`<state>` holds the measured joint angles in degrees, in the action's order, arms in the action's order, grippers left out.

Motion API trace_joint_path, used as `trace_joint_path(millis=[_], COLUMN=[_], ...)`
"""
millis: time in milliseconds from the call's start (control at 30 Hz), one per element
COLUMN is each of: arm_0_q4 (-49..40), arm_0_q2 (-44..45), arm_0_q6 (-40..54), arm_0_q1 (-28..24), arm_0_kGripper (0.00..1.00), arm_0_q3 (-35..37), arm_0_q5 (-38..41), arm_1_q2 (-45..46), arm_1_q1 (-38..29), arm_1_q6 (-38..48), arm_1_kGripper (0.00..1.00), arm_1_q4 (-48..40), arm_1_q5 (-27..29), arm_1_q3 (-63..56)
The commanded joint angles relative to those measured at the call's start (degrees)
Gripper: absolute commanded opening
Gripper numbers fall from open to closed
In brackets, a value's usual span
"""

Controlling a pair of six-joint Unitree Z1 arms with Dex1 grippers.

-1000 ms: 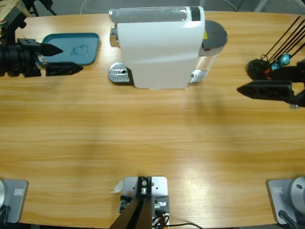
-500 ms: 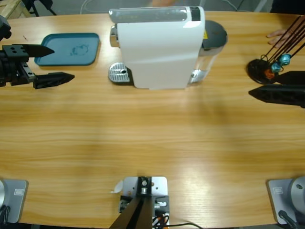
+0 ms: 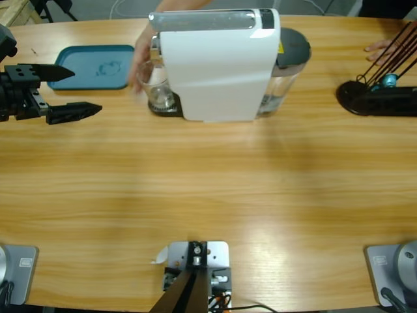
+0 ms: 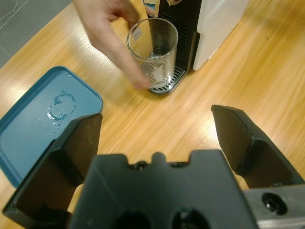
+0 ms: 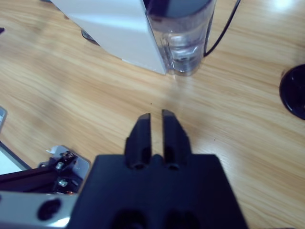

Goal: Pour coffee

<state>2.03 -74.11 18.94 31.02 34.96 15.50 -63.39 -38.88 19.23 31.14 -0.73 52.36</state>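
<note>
Left wrist view: a person's hand point(image 4: 112, 36) sets a clear glass point(image 4: 153, 50) on the coffee machine's point(image 3: 218, 65) drip tray point(image 4: 164, 86).
The glass has clear water or ice in it, no coffee seen; left end effector point(image 4: 157, 136) spread wide beside the blue tray point(image 4: 33, 129), right end effector point(image 5: 155, 125) nearly closed, over the desk point(image 3: 208, 189).

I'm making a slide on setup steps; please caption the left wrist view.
A person's hand sets a glass with clear water or ice in it on the coffee machine's drip tray, the open left tool waiting nearby.
</note>
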Motion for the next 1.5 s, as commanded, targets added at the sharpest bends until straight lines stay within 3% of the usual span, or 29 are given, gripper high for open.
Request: trace_joint_path(millis=[33, 267, 433, 600, 1233, 1500], arm_0_q4=[-0.27, -0.09, -0.09, -0.01, 0.2, 0.4], arm_0_q2=[0.53, 0.64, 1.55, 0.99, -1.6, -1.88], arm_0_q6=[0.05, 0.07, 0.14, 0.14, -0.3, -0.69], arm_0_q1=[-0.08, -0.01, 0.0, 0.09, 0.27, 0.27], arm_0_kGripper=[0.996, 0.996, 0.996, 0.996, 0.996, 0.996], arm_0_q3=[-2.11, -2.21, -2.44, -2.5, -2.72, -2.72], arm_0_q5=[-0.49, -0.08, 0.14, 0.32, 0.5, 0.51], arm_1_q2=[-10.12, -29.77, -35.98, -38.77, -44.24, -45.14], arm_1_q1=[1.05, 2.58, 2.95, 3.98, 6.16, 6.5], arm_1_q6=[0.09, -3.06, -4.13, -5.52, -7.1, -7.34], arm_1_kGripper=[0.0, 0.0, 0.0, 0.0, 0.0, 0.0], arm_1_q4=[7.05, 18.8, 24.12, 24.39, 24.23, 24.23], arm_1_q5=[-1.43, -4.33, -5.79, -6.98, -0.78, -2.55], arm_1_q3=[16.28, 43.05, 52.89, 53.7, 53.89, 53.56])
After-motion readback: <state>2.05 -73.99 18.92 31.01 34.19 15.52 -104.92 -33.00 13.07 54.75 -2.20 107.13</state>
